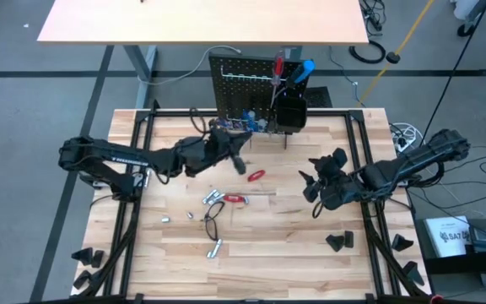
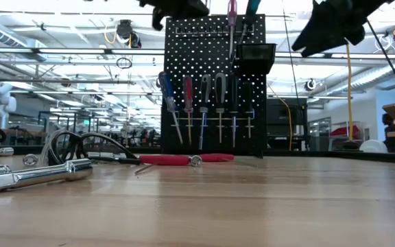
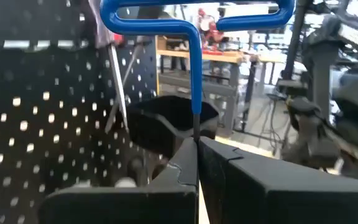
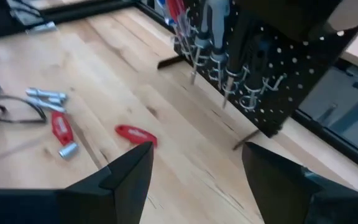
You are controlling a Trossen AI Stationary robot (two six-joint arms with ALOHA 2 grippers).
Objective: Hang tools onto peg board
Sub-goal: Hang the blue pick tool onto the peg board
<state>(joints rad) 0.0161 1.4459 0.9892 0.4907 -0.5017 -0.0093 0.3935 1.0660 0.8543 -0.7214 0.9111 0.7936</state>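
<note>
Beside the upright black perforated peg board [image 1: 247, 89], the left gripper [image 3: 197, 155] clamps a blue T-handled hex key [image 3: 194, 25] (jaws together); the right gripper [image 4: 194, 165] hovers over the desk [image 1: 268, 253], jaws apart.

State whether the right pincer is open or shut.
Open: in its wrist view the right pincer shows two dark fingers apart, bare table between them.
</note>
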